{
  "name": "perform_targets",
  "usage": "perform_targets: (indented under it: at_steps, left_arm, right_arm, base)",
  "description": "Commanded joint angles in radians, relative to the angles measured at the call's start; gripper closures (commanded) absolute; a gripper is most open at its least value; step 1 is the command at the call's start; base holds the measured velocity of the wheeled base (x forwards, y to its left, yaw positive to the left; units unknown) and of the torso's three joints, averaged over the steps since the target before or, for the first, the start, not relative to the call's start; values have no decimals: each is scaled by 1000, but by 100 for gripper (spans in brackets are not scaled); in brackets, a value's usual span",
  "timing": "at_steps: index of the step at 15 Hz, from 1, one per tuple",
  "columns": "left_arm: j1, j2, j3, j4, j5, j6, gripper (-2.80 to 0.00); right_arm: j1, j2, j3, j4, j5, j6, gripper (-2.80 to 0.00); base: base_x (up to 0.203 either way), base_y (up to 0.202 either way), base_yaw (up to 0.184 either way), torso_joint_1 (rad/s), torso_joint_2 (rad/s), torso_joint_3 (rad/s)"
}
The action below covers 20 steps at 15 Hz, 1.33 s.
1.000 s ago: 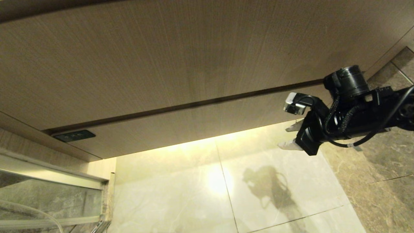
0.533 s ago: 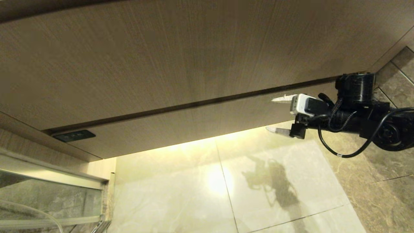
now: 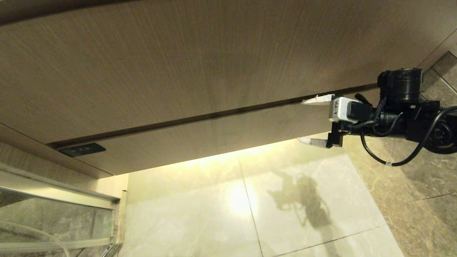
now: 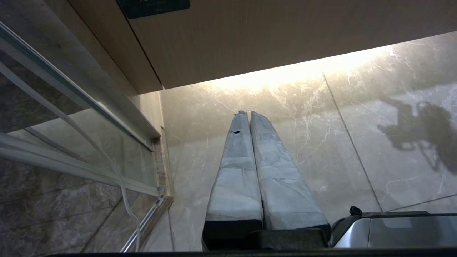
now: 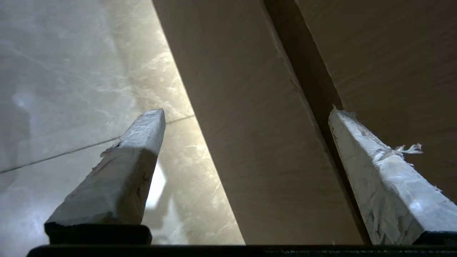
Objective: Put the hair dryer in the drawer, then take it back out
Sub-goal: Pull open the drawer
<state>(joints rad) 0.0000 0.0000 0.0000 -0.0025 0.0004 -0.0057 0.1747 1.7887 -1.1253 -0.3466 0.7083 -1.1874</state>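
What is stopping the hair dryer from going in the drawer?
The drawer is closed: its wooden front sits flush in the cabinet, so nothing can go in yet. The right end effector is open at the drawer's right end, one finger by the dark gap above the front. No hair dryer is in view.

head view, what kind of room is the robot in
Probably a bathroom: a wall-hung wooden cabinet with light glowing beneath it, a polished marble tile floor, and a glass panel in a metal track, like a shower screen.
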Motion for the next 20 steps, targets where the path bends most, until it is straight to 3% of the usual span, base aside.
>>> perform_targets:
  at_steps: [1, 3, 9, 16, 20]
  left_arm:
    - [0, 2, 0, -1, 1, 0, 0]
    - [0, 0, 0, -1, 0, 0, 0]
    - [0, 2, 0, -1, 1, 0, 0]
    - [0, 0, 0, -1, 1, 0, 0]
    - [0, 0, 0, -1, 1, 0, 0]
  right_arm:
    - [12, 10, -55, 68, -9, -26, -280]
    - [32, 20, -83, 136, -41, -39, -280]
    - [45, 51, -109, 158, -66, -60, -280]
    - [48, 117, -243, 233, -109, -63, -280]
    - [52, 124, -252, 259, -108, -123, -280]
  base:
    - [0, 0, 0, 0, 0, 0]
    - [0, 0, 0, 0, 0, 0]
    - [0, 0, 0, 0, 0, 0]
    - [0, 0, 0, 0, 0, 0]
    - [0, 0, 0, 0, 0, 0]
